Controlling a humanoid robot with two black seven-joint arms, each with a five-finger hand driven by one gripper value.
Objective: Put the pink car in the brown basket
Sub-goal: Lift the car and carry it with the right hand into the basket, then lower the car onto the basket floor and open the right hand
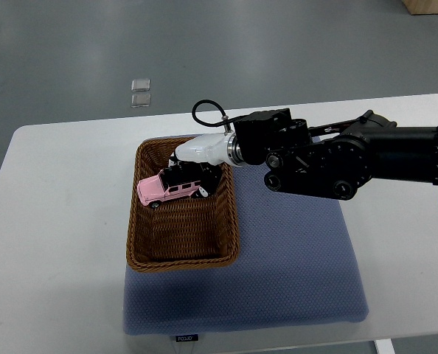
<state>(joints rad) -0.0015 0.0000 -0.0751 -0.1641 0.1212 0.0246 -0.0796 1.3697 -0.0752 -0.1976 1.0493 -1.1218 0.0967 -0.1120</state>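
Nearest the camera, the blue mat (293,273) covers the white tabletop (57,221), with the brown basket (182,258) on its left part. Dark fingers (181,175) of the right hand (193,173) grasp the pink car (164,190) by its roof, inside the basket's far end; whether its wheels touch the weave I cannot tell. The right arm reaches in from the right. The carry is still under way; letting go and drawing back remain. No left hand shows.

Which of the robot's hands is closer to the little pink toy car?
The right hand: it is right over the pink toy car, fingers around it, inside the brown wicker basket. The left hand is out of the picture.
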